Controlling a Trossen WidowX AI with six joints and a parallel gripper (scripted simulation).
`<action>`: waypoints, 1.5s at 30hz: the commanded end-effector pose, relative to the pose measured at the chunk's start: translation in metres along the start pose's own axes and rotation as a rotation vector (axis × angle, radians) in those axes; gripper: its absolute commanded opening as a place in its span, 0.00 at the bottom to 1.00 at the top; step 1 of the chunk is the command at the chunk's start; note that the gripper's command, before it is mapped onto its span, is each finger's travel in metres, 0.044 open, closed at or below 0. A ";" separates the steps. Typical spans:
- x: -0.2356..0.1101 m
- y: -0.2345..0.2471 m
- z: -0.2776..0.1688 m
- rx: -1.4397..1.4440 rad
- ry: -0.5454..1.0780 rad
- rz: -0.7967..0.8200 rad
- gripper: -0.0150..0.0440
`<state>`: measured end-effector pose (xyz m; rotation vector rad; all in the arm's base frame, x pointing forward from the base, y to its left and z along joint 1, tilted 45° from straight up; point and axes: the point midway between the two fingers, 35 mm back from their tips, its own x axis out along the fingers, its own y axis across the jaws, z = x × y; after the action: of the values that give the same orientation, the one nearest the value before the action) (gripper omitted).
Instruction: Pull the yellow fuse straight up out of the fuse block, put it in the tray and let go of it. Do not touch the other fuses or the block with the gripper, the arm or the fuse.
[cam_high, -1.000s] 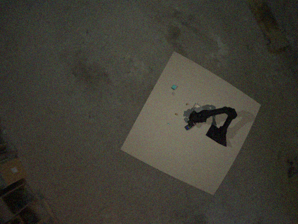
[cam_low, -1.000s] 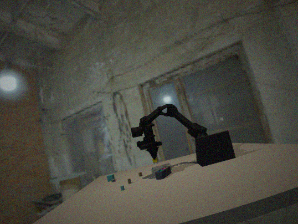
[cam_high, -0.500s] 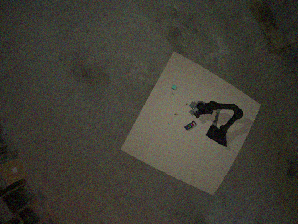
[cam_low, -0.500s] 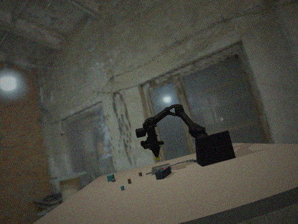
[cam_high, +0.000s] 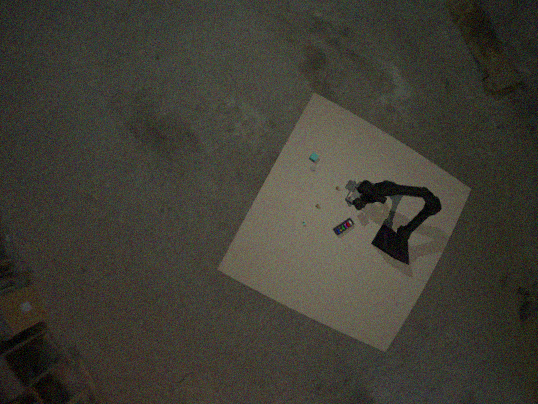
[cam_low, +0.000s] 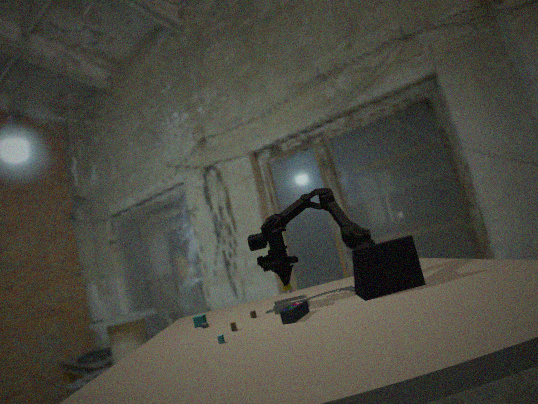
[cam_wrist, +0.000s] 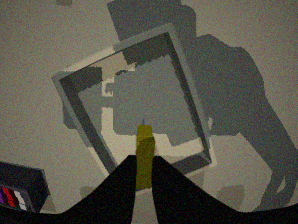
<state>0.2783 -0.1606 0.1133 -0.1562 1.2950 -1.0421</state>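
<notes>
Gripper (cam_wrist: 143, 192) clamped on yellow fuse (cam_wrist: 144, 156), held in the air above the grey tray (cam_wrist: 193, 106), block (cam_wrist: 20, 189) off to the side with the other fuses in it.

Top view looks down from far overhead, exterior from low at table height, wrist close; all share the tray (cam_wrist: 133, 96).

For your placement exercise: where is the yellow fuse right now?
The yellow fuse is held in the jaws above the tray, low centre in the wrist view, clear of the fuse block at lower left.
</notes>
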 end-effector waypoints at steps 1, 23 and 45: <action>0.007 0.000 -0.001 -0.006 0.000 -0.002 0.25; 0.026 -0.001 0.000 0.000 -0.001 -0.006 0.52; -0.008 0.000 -0.002 -0.011 0.004 -0.001 0.81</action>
<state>0.2775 -0.1535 0.1184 -0.1629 1.3037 -1.0367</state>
